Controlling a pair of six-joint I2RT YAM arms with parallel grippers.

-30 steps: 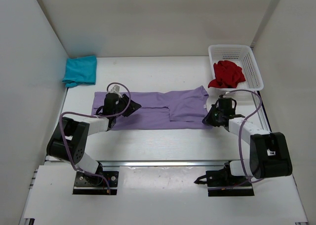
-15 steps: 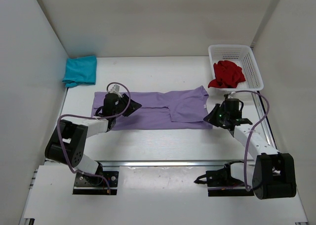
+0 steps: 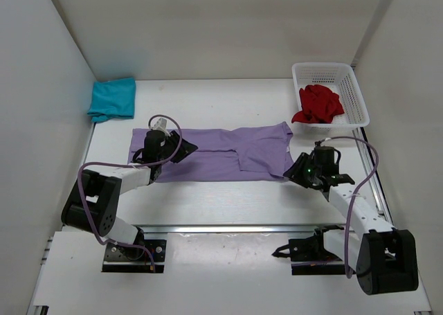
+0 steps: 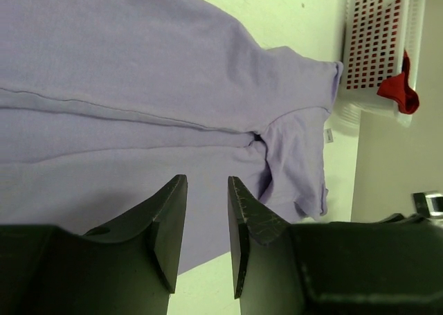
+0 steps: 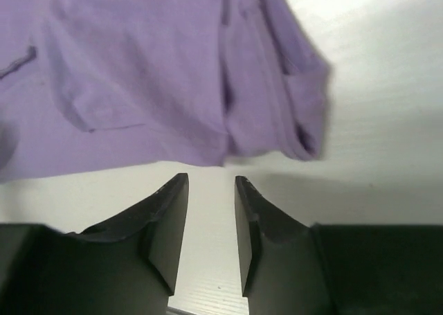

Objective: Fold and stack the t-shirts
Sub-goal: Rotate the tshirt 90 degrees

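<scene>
A lavender t-shirt (image 3: pixel 221 152) lies spread flat across the middle of the table, with one flap folded over at its right half. My left gripper (image 3: pixel 187 150) hovers over its left part, open, with only cloth (image 4: pixel 138 66) showing beyond the empty gap between its fingers (image 4: pixel 206 190). My right gripper (image 3: pixel 294 171) sits just off the shirt's near right corner, open (image 5: pixel 211 183) over bare table, with the crumpled hem (image 5: pixel 304 121) a little ahead. A folded teal t-shirt (image 3: pixel 113 98) lies at the back left. A red t-shirt (image 3: pixel 318 102) is bunched in the basket.
A white mesh basket (image 3: pixel 349 79) stands at the back right, with the red cloth spilling over its near rim. White walls close in the left, back and right. Purple cables loop from both arms. A metal rail (image 3: pixel 221 228) runs along the near table edge.
My right gripper has opened, let go of the lavender shirt's near right corner and drawn back toward the near right. The left gripper has barely moved.
</scene>
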